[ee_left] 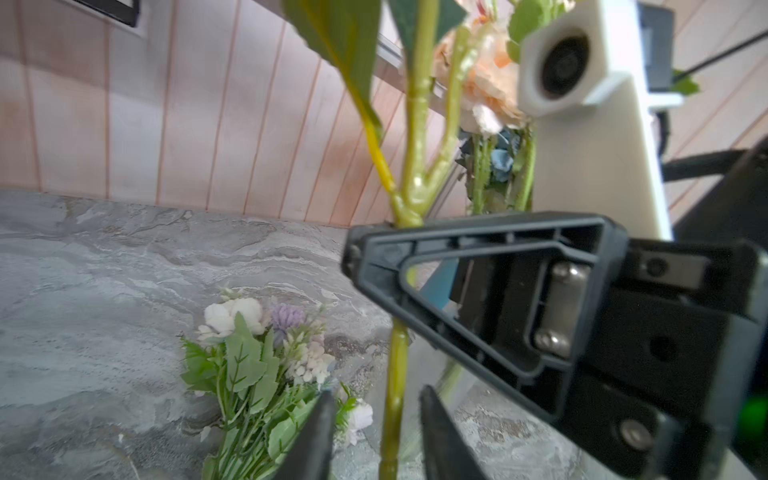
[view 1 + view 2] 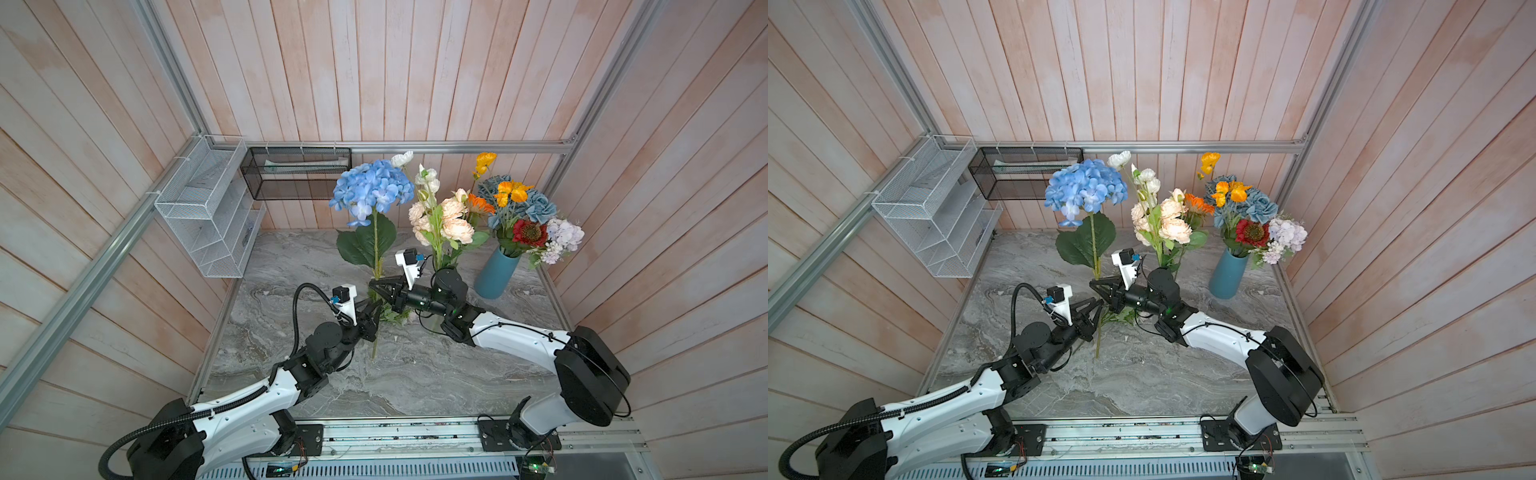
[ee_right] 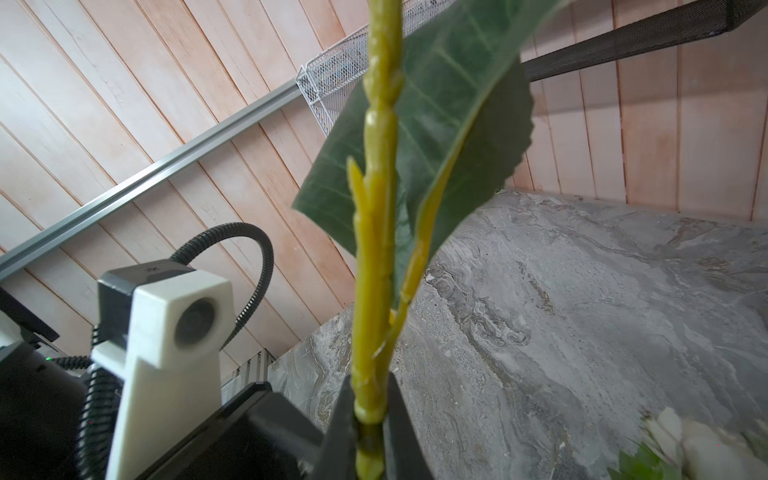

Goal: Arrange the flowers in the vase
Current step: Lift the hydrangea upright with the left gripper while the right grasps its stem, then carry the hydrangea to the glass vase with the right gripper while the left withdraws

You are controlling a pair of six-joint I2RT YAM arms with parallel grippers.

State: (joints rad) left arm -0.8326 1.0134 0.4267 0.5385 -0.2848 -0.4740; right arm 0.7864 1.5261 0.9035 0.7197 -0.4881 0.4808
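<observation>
My right tool (image 2: 374,284) clenched the tall green-stemmed blue hydrangea (image 2: 371,189) upright over the grey marble surface (image 2: 415,374); left tool (image 2: 375,316) gaped loose about its lower stem; a handover, I judged, toward the teal vase (image 2: 496,272).

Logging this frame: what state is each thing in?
right gripper, shut on hydrangea stem
left gripper, open, astride that stem lower down
hydrangea, held upright
vase, upright, holding flowers
sprig, lying on table
peach bunch, upright, base hidden
</observation>
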